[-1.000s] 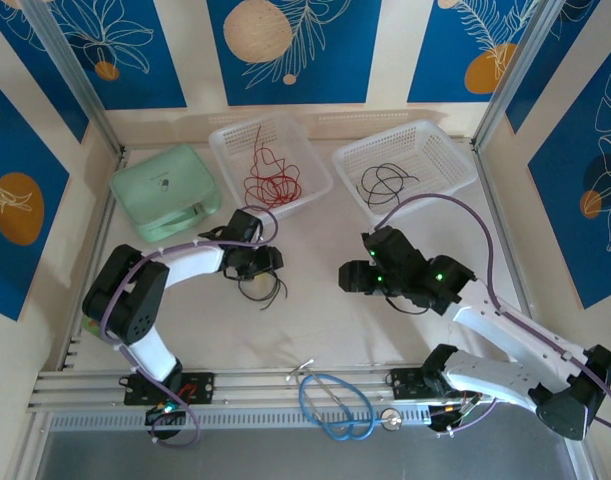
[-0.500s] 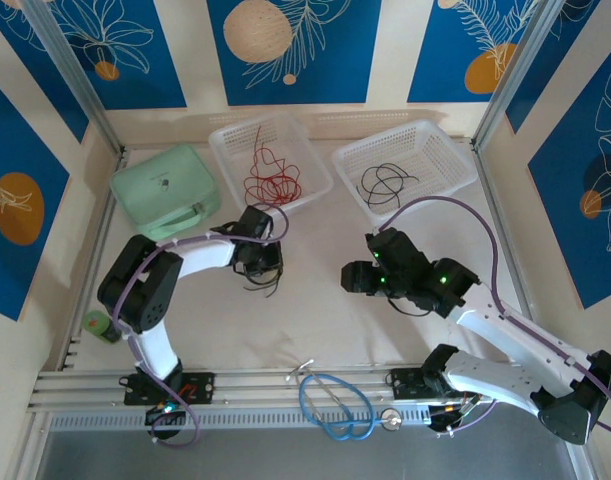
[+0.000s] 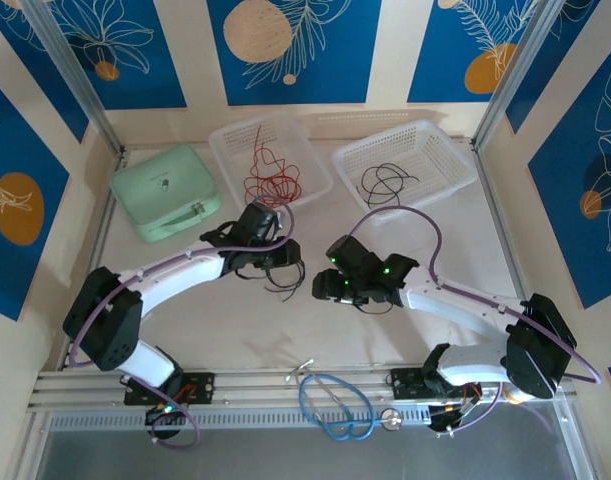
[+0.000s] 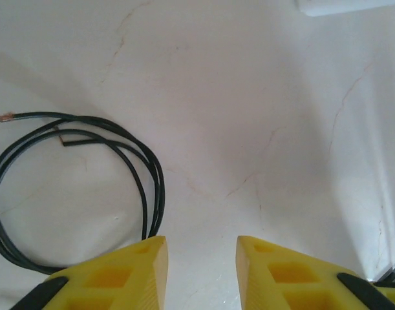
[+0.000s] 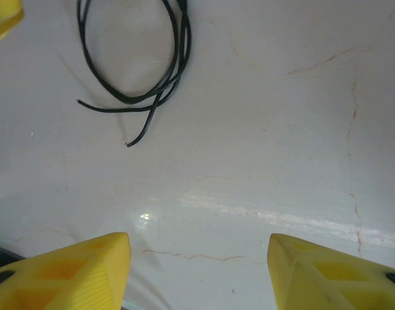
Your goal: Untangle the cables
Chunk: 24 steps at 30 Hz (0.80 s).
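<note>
One black cable (image 4: 74, 187) lies in a loose double loop on the white table, just left of my left gripper (image 4: 200, 271), which is open with nothing between its yellow fingers. From above, this cable (image 3: 279, 282) sits below the left gripper (image 3: 293, 256). My right gripper (image 3: 318, 286) faces it from the right. In the right wrist view the loop (image 5: 142, 61) lies ahead of the partly open right gripper (image 5: 198, 271), apart from it. Red cables (image 3: 271, 181) lie in the left white basket (image 3: 315, 180) and more black cables (image 3: 385, 182) in the right basket (image 3: 445, 160).
A mint-green case (image 3: 165, 190) stands at the back left. A thicker blue cable loop (image 3: 335, 405) hangs over the front rail. The tip of the other gripper's yellow finger (image 5: 3, 13) shows at the right wrist view's top left corner.
Both arms have swung toward the table's middle: the left gripper moved right, the right gripper moved left and nearer. The black cable now lies between them.
</note>
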Tool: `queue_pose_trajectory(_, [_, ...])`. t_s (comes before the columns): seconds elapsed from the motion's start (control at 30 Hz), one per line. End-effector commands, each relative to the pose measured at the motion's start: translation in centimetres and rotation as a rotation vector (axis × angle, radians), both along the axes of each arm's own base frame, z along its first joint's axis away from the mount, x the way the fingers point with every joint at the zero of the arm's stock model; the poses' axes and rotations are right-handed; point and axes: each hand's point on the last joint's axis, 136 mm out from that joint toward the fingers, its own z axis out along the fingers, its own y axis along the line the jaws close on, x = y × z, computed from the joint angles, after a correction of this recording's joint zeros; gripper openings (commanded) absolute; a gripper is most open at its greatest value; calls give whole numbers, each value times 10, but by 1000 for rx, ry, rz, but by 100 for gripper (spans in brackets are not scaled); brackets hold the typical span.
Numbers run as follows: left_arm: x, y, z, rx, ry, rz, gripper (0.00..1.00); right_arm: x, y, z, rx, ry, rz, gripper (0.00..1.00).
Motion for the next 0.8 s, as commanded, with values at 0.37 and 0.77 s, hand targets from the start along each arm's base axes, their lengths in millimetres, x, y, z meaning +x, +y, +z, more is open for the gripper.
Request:
queue_pose_trajectory(0.37, [-21, 4, -26, 192, 30, -150, 36, 10, 9, -14, 25, 43, -102, 54])
queue_pose_trajectory(0.77, [-21, -20, -75, 419, 7, -396, 30, 7, -50, -4, 35, 14, -221, 52])
